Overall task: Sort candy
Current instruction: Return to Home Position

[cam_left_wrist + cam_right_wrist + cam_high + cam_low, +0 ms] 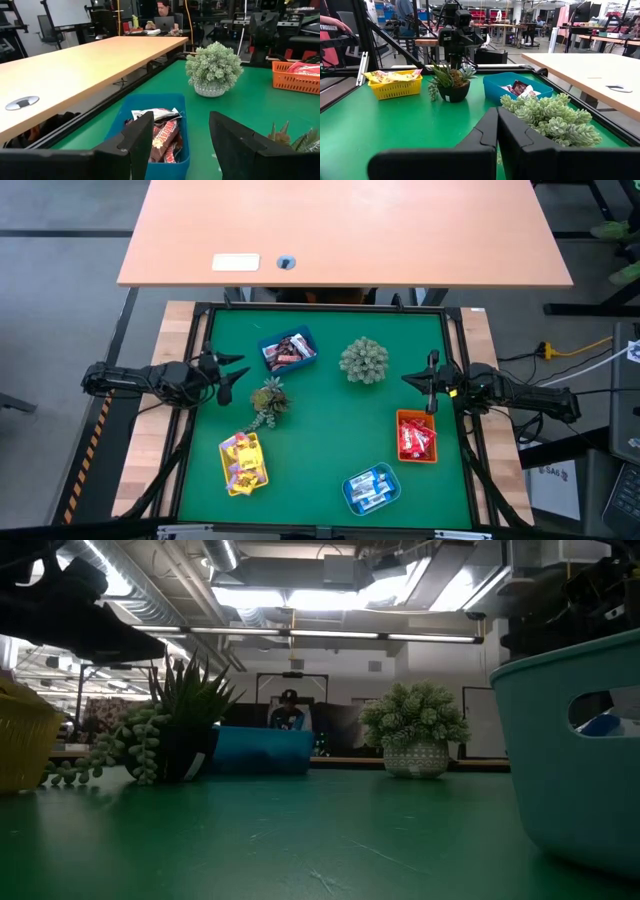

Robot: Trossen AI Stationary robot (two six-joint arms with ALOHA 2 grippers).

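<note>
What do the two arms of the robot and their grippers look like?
The left arm and right arm are slim, black, jointed tubes. The left gripper and right gripper each have two broad, flat, angular black fingers. No markings are readable.

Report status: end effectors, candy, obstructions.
Left end effector open, empty. Right end effector shut, empty. Candy in trays, none seen loose. Plants mid-mat, clear of both.
</note>
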